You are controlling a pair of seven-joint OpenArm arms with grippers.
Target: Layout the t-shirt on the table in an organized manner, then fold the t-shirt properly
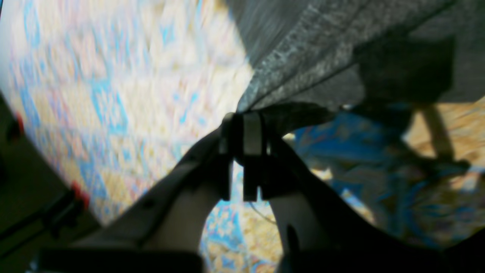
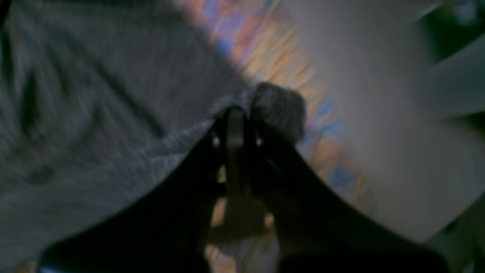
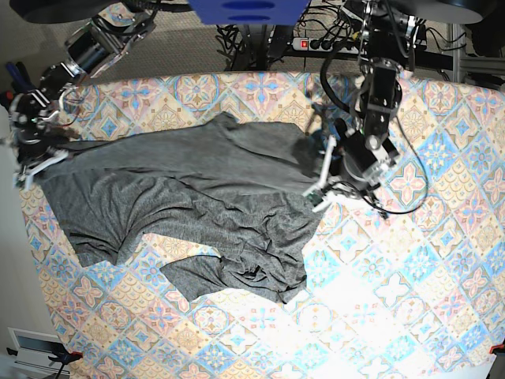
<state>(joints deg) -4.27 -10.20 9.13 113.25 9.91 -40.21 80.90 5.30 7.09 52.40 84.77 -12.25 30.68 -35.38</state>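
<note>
Pinching grey cloth on both sides. Left claw (image 1: pixel 246 113) pressed together on a hem edge of the t-shirt (image 3: pixel 189 205), fabric fanning away toward 1 o'clock in the left wrist view. Right claw (image 2: pixel 237 113) clamped on a bunched corner of the same garment, cloth spreading off toward 9 o'clock in the right wrist view, blurred. From the base view: t-shirt stretched between the two claws, one end at 9 o'clock by the surface (image 3: pixel 410 300) edge, the other near 2 o'clock. Lower part of the garment lying rumpled on the patterned cloth around the centre, folds and a sleeve trailing toward 7 o'clock. Blue object at the far edge at 12 o'clock.
</note>
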